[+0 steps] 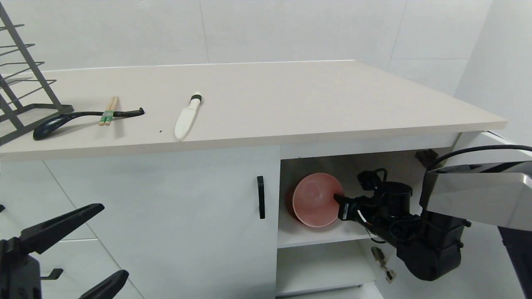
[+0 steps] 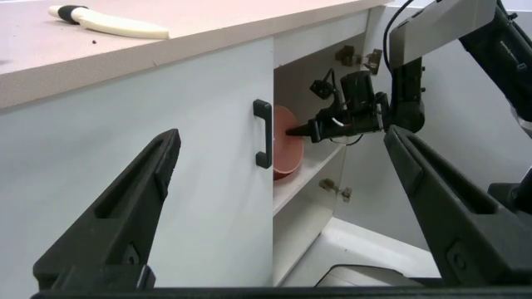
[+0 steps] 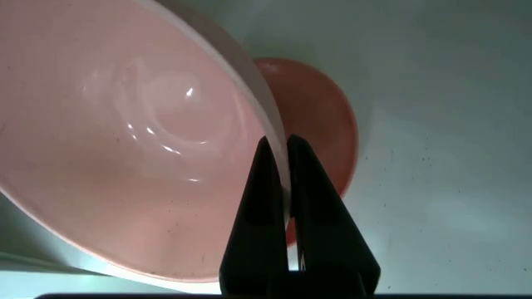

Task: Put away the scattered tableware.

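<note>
Right gripper is clamped on the bowl at its right rim. Bowl's tipped on edge on the cabinet shelf, just left of it. Left gripper gapes apart, low left.

Upper shelf mouth: pink bowl across it.
</note>
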{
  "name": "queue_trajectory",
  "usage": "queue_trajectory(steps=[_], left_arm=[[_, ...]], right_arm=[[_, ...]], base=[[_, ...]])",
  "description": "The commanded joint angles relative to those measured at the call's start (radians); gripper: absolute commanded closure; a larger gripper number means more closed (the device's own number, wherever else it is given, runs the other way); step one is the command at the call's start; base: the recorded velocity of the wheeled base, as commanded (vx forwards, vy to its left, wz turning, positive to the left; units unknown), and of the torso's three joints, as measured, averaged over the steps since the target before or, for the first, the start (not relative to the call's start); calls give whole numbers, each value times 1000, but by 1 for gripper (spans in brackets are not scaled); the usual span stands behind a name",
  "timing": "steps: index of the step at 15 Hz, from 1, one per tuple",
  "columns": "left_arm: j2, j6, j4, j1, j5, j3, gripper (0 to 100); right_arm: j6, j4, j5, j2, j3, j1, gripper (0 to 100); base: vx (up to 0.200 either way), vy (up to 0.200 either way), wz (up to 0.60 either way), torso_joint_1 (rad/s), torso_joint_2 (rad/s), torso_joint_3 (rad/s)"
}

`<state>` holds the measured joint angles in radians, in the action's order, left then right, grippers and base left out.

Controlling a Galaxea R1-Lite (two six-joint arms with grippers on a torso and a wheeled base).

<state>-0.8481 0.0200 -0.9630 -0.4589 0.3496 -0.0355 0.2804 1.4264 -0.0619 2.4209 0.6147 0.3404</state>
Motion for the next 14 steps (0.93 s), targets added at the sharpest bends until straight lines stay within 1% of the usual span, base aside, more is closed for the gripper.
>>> queue_trajectory(steps=[1, 3, 9, 14], left_arm=[[-6, 0, 0, -1, 0, 5, 0], [-6, 0, 0, -1, 2, 5, 0], [-6, 0, 0, -1, 0, 5, 0], [-6, 0, 0, -1, 0, 2, 0]], right_arm=[[-1, -3, -1, 7, 7, 2, 100], [-23, -12, -1, 14, 23, 0, 100], [-38, -122, 5, 17, 115, 0, 100], [-44, -122, 24, 43, 114, -6, 100]], base=[[0, 0, 0, 0, 0, 0], [0, 0, 0, 0, 0, 0], [0, 0, 0, 0, 0, 0], [0, 0, 0, 0, 0, 0]])
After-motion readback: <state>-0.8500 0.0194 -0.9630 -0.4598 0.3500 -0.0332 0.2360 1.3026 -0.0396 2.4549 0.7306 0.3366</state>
